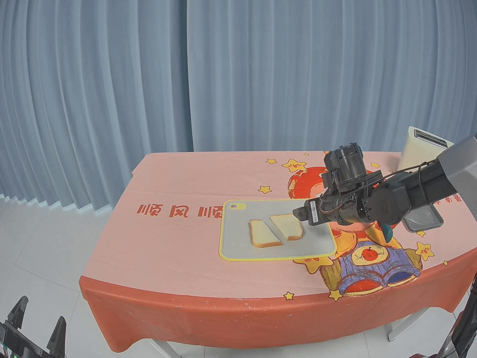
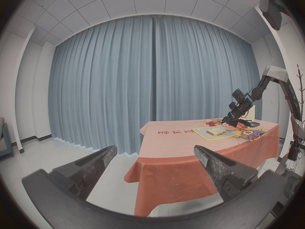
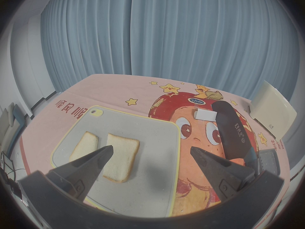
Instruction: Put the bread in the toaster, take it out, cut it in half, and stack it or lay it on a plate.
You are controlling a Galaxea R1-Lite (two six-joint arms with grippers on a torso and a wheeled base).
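On the cutting board (image 1: 308,242), two bread halves (image 1: 288,226) lie side by side. At their three o'clock the right gripper (image 3: 151,150) hovers, spread; the left gripper (image 2: 155,148) hangs spread, well off the table. Pinching too hard could crush a soft half or shove its neighbour.

- Red characters (image 1: 179,211) are being shown in a row on the cloth (image 1: 189,269), just beside the board (image 1: 233,248).
- A dark oval label (image 3: 196,101) with pale lettering is being displayed on the cloth's cartoon apple; the letters are too small to tell.
- Small writing (image 1: 370,256) is being shown on the cartoon's yellow patch.
- Pale print (image 3: 237,131) is being carried on the black knife (image 3: 227,116) blade.
- A faint mark (image 3: 271,125), unreadable, is being shown on the toaster (image 3: 273,108).
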